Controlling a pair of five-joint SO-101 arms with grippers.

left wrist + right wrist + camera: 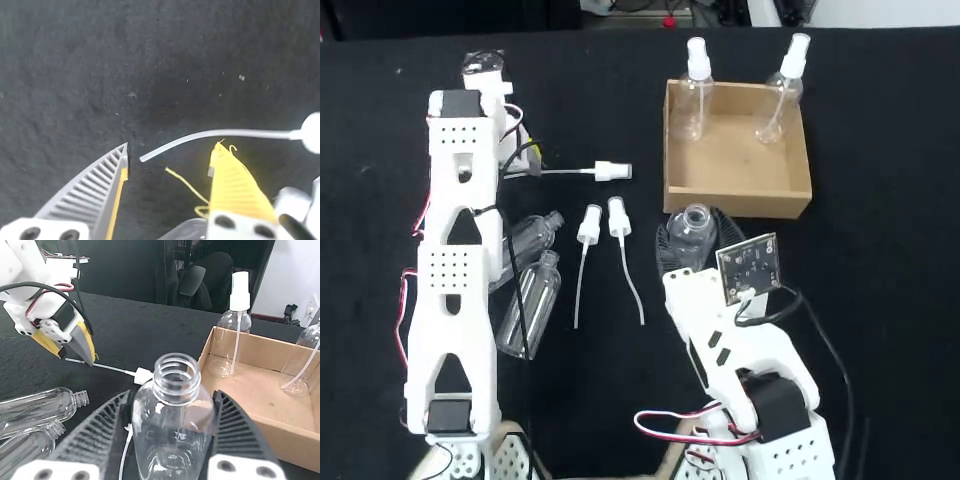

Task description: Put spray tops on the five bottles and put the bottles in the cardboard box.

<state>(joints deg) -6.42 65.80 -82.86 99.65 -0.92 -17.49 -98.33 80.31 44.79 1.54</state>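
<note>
**One bottle held ready, a spray top about to be picked**

Towards the left edge of the black worktop point(880, 300), the left claw point(171, 150) is seen spread, its two fingers set either side of the free end of a thin tube. That tube belongs to a spray top point(612, 171) lying flat, its head pointed towards the middle of the worktop. The tube is not yet pinched. This placement is judged to prepare a grip on the tube, so that the top can be carried over.

Nearer the front edge, beside the left arm, two uncapped bottles point(532, 238) point(530, 300) are laid on their sides, close together. They are taken to be waiting their turn. Just beside them, two more spray tops point(588, 225) point(618, 216) are laid out side by side, heads towards the far edge and tubes trailing towards the front.

Near the middle, an open bottle point(176, 372) is pinched upright by the right claw point(172, 400), neck up and clear of the fingers. It is presumably held so that a tube can be dropped straight in.

Towards the far edge, right of the middle, the cardboard box point(735, 203) is set. Two bottles already fitted with tops point(693, 95) point(782, 95) stand along its far wall, which leaves room for the other three.
</note>
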